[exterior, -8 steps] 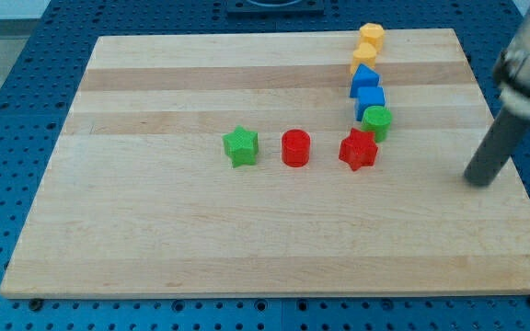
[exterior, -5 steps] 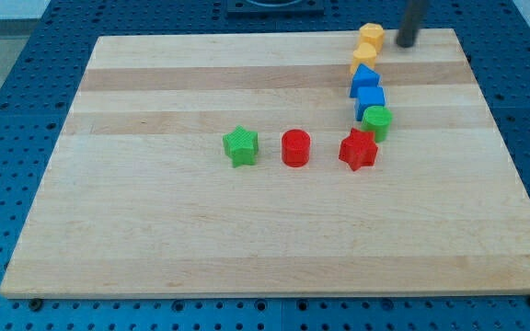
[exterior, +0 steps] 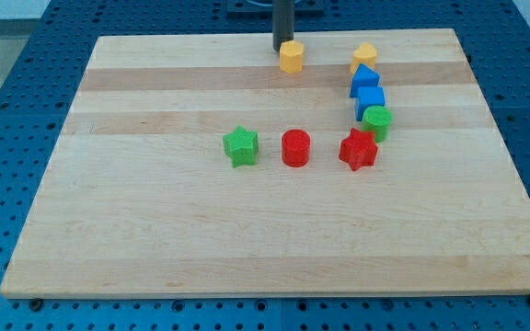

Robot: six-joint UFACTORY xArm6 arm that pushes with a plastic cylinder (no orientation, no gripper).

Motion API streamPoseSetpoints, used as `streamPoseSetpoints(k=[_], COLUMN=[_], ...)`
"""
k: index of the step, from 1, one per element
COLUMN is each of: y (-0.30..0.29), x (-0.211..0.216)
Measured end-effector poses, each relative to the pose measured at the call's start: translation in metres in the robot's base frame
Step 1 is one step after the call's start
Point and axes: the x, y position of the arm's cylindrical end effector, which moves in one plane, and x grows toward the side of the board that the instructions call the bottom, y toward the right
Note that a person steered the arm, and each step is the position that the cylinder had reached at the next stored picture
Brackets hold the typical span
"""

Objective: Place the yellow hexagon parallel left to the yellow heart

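Observation:
The yellow hexagon [exterior: 291, 57] lies near the board's top edge, left of the column of blocks. The yellow heart [exterior: 364, 57] lies to its right at about the same height, apart from it. My tip [exterior: 282, 49] stands just above and left of the hexagon, touching or almost touching it; the dark rod rises from there out of the view's top.
Below the heart, a blue block [exterior: 364, 79], a blue cube [exterior: 370, 99] and a green cylinder [exterior: 376, 120] form a touching column. A red star [exterior: 358, 149], a red cylinder [exterior: 295, 147] and a green star [exterior: 241, 145] lie in a row mid-board.
The yellow hexagon has slid left from above the heart to a spot left of it. My tip moved from the board's right side to the top, then left along with the hexagon.

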Motion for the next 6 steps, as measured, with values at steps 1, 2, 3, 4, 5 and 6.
streamPoseSetpoints(k=[1,2,3,4,5,6], y=[0.039,0.107,0.146,0.148,0.183,0.203], x=[-0.032,-0.028,-0.035,0.001,0.007,0.011])
